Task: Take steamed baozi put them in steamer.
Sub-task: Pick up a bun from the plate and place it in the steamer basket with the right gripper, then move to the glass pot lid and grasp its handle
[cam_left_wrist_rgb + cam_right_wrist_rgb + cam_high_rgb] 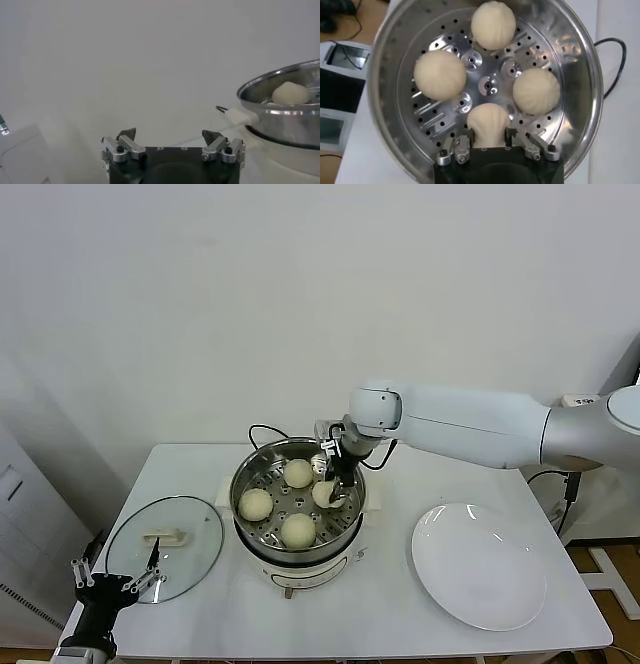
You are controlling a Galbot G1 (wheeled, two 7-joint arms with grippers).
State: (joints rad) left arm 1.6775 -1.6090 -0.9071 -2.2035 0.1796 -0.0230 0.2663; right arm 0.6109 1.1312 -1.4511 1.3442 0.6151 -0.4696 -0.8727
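While the left gripper (pixel 112 582) waits with fingers spread at the table's 7 o'clock corner, the steamer (pixel 297 502) holds four round baozi, at 9 (pixel 256 504), 12 (pixel 298 473), 6 (pixel 298 529) and 3 o'clock (pixel 326 494). The right gripper (pixel 489 141) straddles the 3 o'clock bun, jaws just beside it; contact unclear.

Three cameras, one shared pot

The head camera looks down from above on the white tabletop (pixel 400 624); the right wrist camera peers straight into the shiny round steel steamer (pixel 390 75) from close; the left wrist camera sees its rim side-on from low down, farther off.
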